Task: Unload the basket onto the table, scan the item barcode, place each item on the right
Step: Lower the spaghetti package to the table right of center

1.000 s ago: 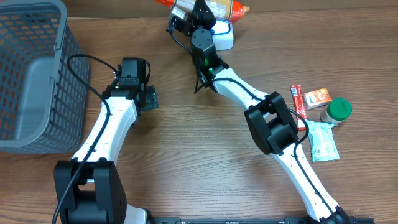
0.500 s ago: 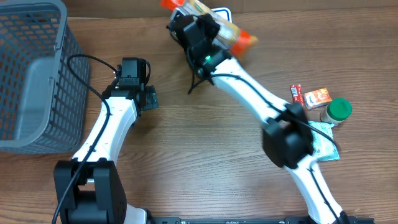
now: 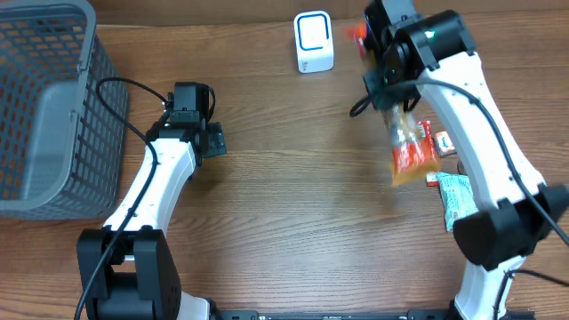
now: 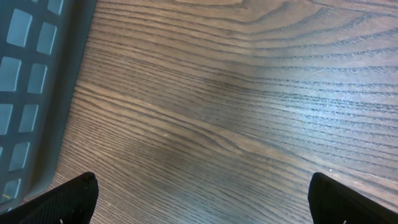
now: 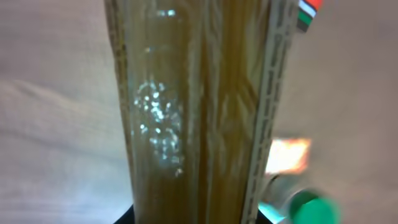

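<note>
Overhead view: one wood table [image 3: 293, 222] is seen, with two arms on it.
Arms: two are counted, one on the left and one on the right.
Grippers: two are counted, one on each arm.
Left gripper [image 3: 212, 140]: it is held low, near the basket. Its fingers are spread wide, and only wood is seen between them in the left wrist view.
Right gripper [image 3: 380, 55]: it is held high on the right side. Its fingers are pinched on the pack.
Pack [image 3: 411, 156]: one is counted. It is a long clear bag of thin yellow sticks with orange ends. It is held up in the air, well to the right of the scanner. It hangs tilted, and its low orange end is over the small things. In the right wrist view it fills the middle, close to the camera.
Scanner [image 3: 313, 42]: one is counted. It is a small white box with a blue ring, set at the far edge of the table. It is not touched by the pack.
Basket [image 3: 89, 62]: one is counted, grey, at the far left. Only its own mesh floor and walls are seen inside.
Packet [image 3: 458, 197]: one green one is seen flat on the table, just below the pack's low end.
Green lid [image 5: 311, 205]: one is seen, blurred, in the right wrist view.
</note>
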`<move>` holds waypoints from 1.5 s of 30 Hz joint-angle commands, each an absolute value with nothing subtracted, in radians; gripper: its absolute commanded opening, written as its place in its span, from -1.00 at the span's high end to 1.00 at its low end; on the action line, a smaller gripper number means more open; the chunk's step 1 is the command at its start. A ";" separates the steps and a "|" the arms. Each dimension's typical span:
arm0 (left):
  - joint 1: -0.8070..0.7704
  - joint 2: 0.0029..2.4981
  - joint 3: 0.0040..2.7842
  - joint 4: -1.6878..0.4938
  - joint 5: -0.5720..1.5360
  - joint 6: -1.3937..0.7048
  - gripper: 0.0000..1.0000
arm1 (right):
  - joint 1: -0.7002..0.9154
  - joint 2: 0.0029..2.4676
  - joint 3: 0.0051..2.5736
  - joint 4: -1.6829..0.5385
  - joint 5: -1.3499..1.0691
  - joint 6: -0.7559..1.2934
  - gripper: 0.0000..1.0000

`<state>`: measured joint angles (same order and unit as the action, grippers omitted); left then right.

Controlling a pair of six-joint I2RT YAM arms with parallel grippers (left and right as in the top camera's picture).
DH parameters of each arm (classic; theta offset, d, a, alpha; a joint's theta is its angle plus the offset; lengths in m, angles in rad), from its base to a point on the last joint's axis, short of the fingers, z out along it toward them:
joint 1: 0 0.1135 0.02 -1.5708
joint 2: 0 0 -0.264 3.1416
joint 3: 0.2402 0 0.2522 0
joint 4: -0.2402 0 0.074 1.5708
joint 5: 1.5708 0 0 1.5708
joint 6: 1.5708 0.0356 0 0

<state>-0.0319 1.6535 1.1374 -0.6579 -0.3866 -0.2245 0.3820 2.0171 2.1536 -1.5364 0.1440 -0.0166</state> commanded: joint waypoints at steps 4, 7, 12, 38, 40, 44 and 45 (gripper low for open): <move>-0.027 1.661 1.134 -0.657 -0.399 -0.205 -0.99 | 0.347 2.023 1.905 -1.444 0.023 0.054 0.93; -0.027 1.661 1.134 -0.657 -0.399 -0.205 -0.99 | 0.345 2.023 1.807 -1.372 0.047 0.053 0.93; -0.027 1.661 1.134 -0.657 -0.399 -0.205 -0.99 | 0.345 2.023 1.707 -1.297 0.054 0.053 0.92; -0.027 1.661 1.134 -0.657 -0.399 -0.205 -0.99 | 0.345 2.023 1.522 -1.094 0.092 0.115 -0.81; -0.027 1.661 1.134 -0.657 -0.399 -0.205 -0.99 | 0.345 2.023 1.522 -1.082 0.092 0.139 -0.86; -0.027 1.661 1.134 -0.657 -0.399 -0.205 -1.00 | 0.345 2.023 1.522 -1.060 0.092 0.157 -1.00; -0.027 1.661 1.134 -0.657 -0.399 -0.205 -1.00 | 0.345 2.023 1.522 -1.058 0.093 0.157 -1.00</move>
